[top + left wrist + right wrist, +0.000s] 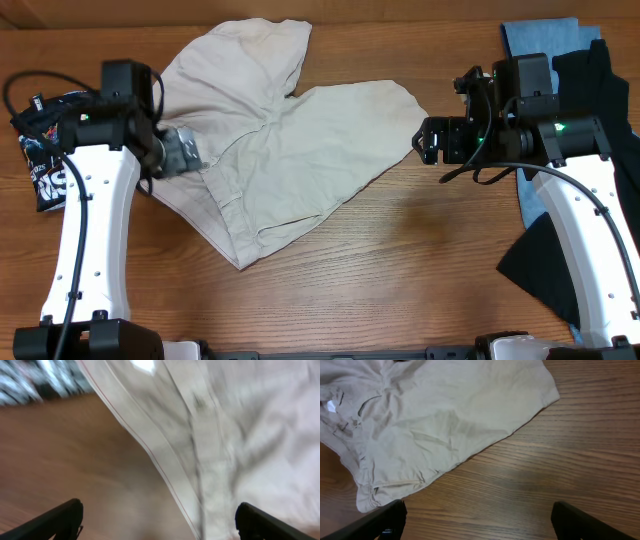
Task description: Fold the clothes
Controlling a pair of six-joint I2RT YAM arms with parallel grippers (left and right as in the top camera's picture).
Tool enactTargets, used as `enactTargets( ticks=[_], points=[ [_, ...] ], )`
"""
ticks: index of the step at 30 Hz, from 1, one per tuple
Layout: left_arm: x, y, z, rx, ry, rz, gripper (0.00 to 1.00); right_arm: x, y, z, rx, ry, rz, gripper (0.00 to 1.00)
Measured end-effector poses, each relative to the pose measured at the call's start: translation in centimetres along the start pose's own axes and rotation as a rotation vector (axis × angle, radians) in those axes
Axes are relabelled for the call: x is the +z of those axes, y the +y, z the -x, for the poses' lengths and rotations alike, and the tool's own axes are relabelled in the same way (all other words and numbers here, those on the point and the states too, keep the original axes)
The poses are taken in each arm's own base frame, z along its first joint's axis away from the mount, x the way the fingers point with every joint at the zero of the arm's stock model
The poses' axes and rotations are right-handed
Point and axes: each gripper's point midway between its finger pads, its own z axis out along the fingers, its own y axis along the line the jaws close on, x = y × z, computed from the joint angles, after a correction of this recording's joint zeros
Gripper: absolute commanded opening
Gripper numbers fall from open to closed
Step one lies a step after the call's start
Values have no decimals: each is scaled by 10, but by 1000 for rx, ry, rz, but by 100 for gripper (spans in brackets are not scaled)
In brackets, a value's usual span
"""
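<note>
**Bimanual folding: beige shorts laid flat, both grippers free.** The beige shorts (300,140) lie spread on the wooden table (400,270), left of centre. One leg (250,50) points to the far edge and the other leg (370,110) reaches right. The waistband (228,215) runs along the near-left side. The cloth is opened out in one layer, probably so that its outline can be read before a fold line is chosen; no fold is made yet.

The left gripper (192,155) sits at the left margin of the shorts, by the waistband. In the blurred left wrist view its fingers (55,519) stand wide apart with cloth lying below and nothing pinched between them. The blur suggests that this arm is in motion.

The right gripper (422,138) hovers just beside the hem of the right leg. Its fingers (585,522) are spread over bare wood, and they touch no fabric. A slit pocket (395,482) shows near the waistband corner.

The two arms flank the garment at opposite ends, a placing that suits lifting one end across to the other.

A light blue garment (535,40) and a black garment (600,80) wait at the far right, partly under the right arm and well apart from the shorts. A black-and-white printed item (40,165) lies at the far left, beside the left arm.
</note>
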Motion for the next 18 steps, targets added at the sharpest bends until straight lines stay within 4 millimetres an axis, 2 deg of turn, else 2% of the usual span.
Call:
enactTargets(
  ticks=[3, 11, 14, 18],
  points=[
    [17, -17, -30, -16, 118, -80, 92, 0, -3, 0, 0, -2, -16, 97],
    [74, -63, -122, -6, 417, -282, 94, 0, -11, 1, 0, -8, -64, 98],
    [89, -73, -143, -16, 456, -322, 94, 0, -12, 1, 1, -8, -71, 98],
    [106, -80, -151, -39, 445, -357, 93, 0, -13, 1, 0, -8, -75, 98]
  ],
)
